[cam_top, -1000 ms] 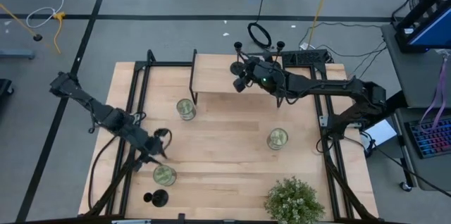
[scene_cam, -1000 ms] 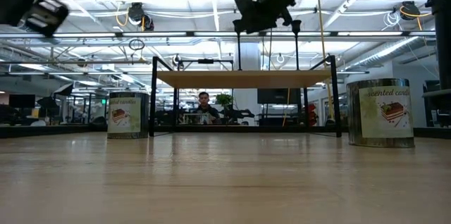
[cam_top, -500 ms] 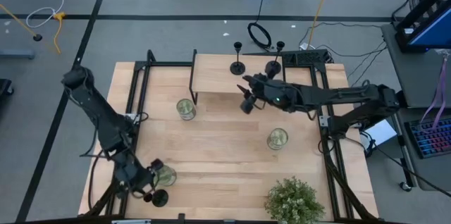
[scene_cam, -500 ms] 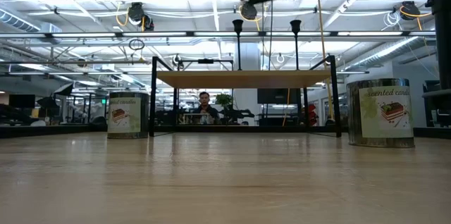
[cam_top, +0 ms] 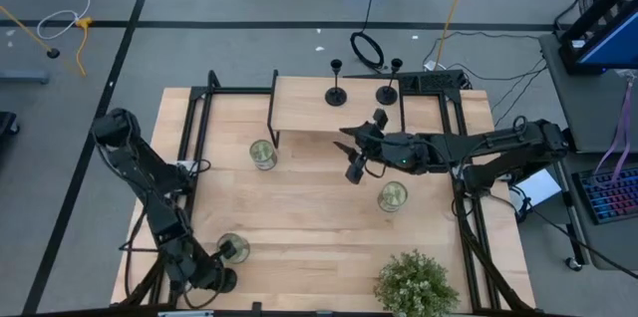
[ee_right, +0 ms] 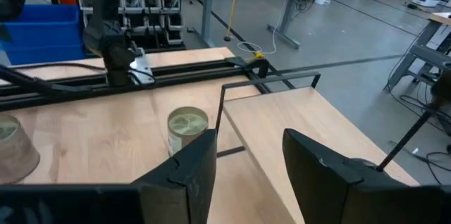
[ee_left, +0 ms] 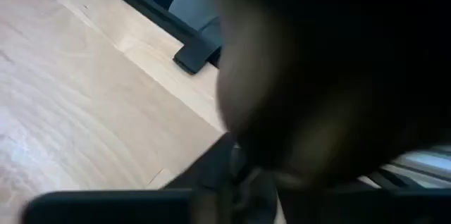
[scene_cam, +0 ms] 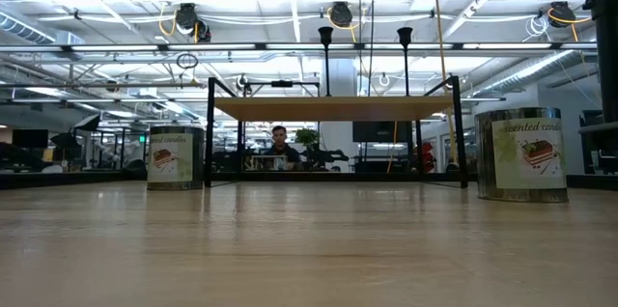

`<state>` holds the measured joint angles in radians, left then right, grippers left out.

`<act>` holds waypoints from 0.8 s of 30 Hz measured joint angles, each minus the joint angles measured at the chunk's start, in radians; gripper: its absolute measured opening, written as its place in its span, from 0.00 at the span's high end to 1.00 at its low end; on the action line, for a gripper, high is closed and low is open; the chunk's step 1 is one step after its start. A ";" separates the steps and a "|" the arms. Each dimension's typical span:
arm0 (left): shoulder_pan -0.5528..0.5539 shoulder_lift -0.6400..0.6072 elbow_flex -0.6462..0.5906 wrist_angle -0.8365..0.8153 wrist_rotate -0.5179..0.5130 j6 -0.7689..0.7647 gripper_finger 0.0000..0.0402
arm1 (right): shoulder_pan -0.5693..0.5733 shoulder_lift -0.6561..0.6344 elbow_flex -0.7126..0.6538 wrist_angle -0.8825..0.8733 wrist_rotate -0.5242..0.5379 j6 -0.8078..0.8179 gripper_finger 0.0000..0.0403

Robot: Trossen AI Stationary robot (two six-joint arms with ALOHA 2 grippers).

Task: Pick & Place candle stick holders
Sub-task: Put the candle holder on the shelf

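Since a second ago the left gripper (cam_top: pixel 211 277) has swung down to the counter's (cam_top: pixel 299 207) front-left corner, onto the third candle stick holder there; I cannot tell its grip. Two candle stick holders (cam_top: pixel 336 96) stand on the shelf (cam_top: pixel 299 108). Right gripper (cam_top: pixel 354 158) has backed off, released, with clear room mid-counter.

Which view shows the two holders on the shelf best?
Low view: both holders stand upright in profile on the shelf. High view shows their bases, stems and cups from above. Right wrist catches one stem at the edge; left wrist shows none.
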<state>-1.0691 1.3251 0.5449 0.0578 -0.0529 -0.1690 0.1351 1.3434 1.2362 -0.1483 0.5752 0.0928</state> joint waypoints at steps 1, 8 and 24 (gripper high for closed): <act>0.000 0.000 0.000 -0.001 -0.001 -0.001 0.84 | 0.005 0.000 0.000 0.000 0.000 -0.001 0.61; 0.024 -0.013 0.000 0.084 -0.108 -0.061 0.95 | 0.014 0.000 0.000 0.005 0.000 -0.027 0.61; 0.478 -0.016 0.431 -0.220 -0.133 0.267 0.96 | 0.013 -0.013 0.000 0.045 -0.001 -0.128 0.61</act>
<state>-0.5911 1.3090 0.9759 -0.1620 -0.1863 0.0980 0.1482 1.3303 1.2362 -0.1035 0.5740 -0.0352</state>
